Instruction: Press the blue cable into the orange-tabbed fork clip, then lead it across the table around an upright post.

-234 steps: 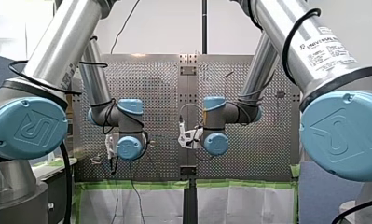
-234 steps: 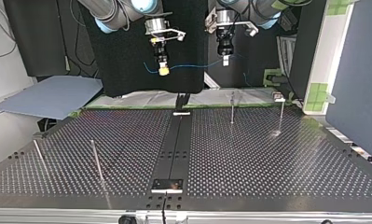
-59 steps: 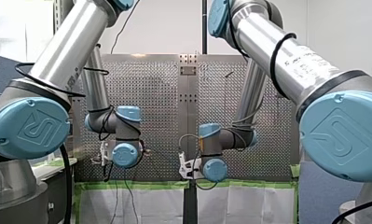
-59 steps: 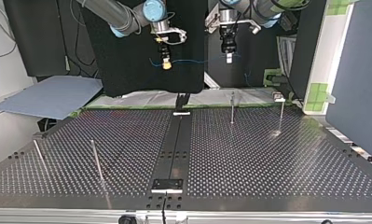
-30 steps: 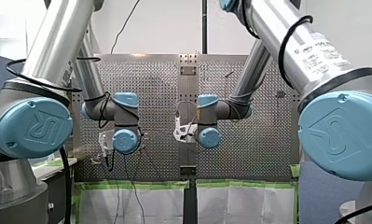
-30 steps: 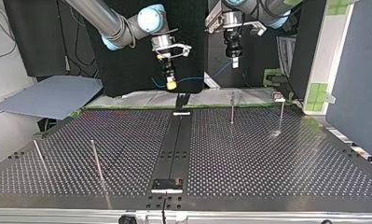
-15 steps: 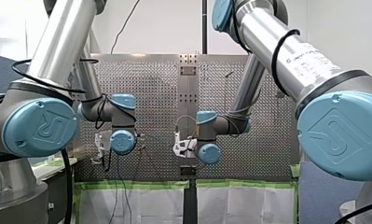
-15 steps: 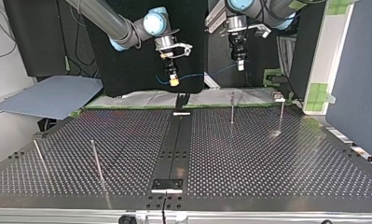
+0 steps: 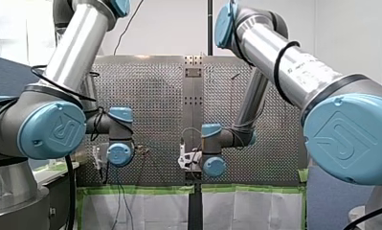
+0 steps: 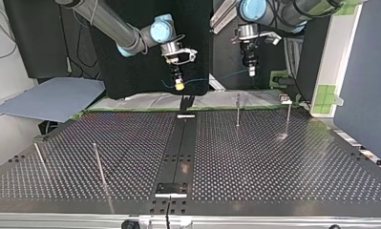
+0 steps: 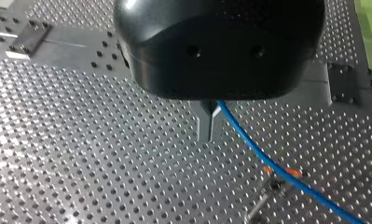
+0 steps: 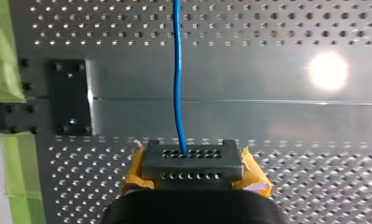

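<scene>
Table (image 10: 274,157) same, cable (image 12: 176,70) — shifted rt, top view

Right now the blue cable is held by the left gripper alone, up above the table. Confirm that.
Not alone: my right gripper grips the cable too. The right wrist view shows it running straight into that gripper's grip. My left gripper does hold it, up above the table.
</scene>
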Robot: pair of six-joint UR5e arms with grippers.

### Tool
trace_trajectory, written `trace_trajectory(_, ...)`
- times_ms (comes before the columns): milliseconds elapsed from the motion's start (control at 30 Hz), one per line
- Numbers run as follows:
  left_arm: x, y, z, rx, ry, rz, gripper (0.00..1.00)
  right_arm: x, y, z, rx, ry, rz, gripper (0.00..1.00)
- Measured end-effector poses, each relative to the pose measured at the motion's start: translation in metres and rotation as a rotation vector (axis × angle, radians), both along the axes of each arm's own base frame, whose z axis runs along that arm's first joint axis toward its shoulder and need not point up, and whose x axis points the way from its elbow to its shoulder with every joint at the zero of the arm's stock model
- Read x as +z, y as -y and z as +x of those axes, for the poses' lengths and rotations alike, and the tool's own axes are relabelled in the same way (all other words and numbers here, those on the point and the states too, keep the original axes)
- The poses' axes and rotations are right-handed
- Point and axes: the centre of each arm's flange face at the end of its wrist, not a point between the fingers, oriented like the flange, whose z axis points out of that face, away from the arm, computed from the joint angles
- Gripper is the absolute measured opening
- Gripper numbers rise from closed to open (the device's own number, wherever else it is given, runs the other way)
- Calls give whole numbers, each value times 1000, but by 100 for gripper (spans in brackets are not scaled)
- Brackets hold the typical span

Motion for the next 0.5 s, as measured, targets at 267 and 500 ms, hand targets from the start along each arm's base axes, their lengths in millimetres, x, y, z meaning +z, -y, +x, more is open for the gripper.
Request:
trace_trajectory(267,-23,-5,9,-18,-21,3,0,-26,12,-3,-12,-22,24,0)
trace_trajectory(500,-43,-2,24,-29,-40,-3,0,-29,23,-9,-28,-25,28,0)
